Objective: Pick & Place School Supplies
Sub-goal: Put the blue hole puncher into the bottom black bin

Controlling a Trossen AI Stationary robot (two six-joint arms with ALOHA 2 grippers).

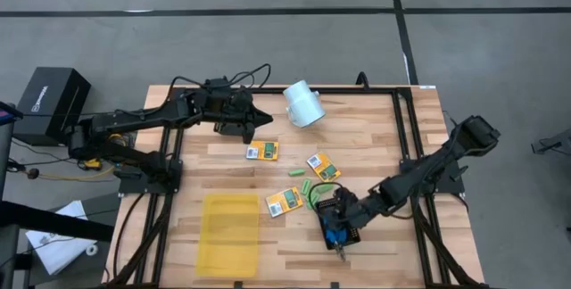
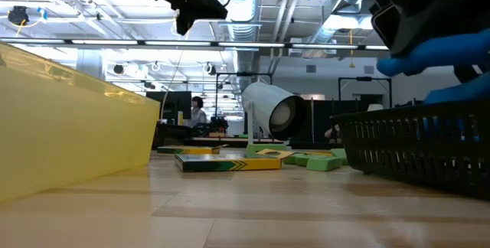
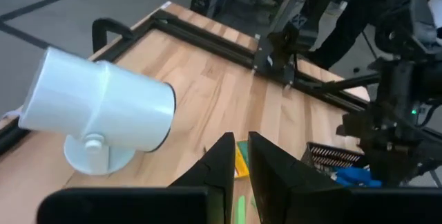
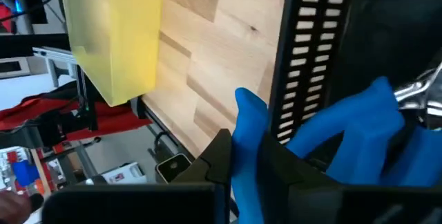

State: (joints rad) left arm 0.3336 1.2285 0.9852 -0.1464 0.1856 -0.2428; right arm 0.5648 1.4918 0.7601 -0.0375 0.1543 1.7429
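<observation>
My right gripper is shut on a blue-handled plier-like tool over the black mesh tray at the table's near right. Three flat orange-yellow boxes lie flat on the wood in the middle, with little light-green pieces between them. My left gripper hovers shut and empty at the far left, near the white spotlight lamp on its round base. My right gripper pinches one blue handle of the tool between its two fingers, coming slanting down from the table's right. The other handle spreads off to one side, and the metal jaws point away over the tray. In the low view the blue handles stand above the tray's rim.
A yellow tray stands at the near left. A black frame rail runs along the table's right side under my right arm. Bare wood lies between the yellow tray and the boxes.
</observation>
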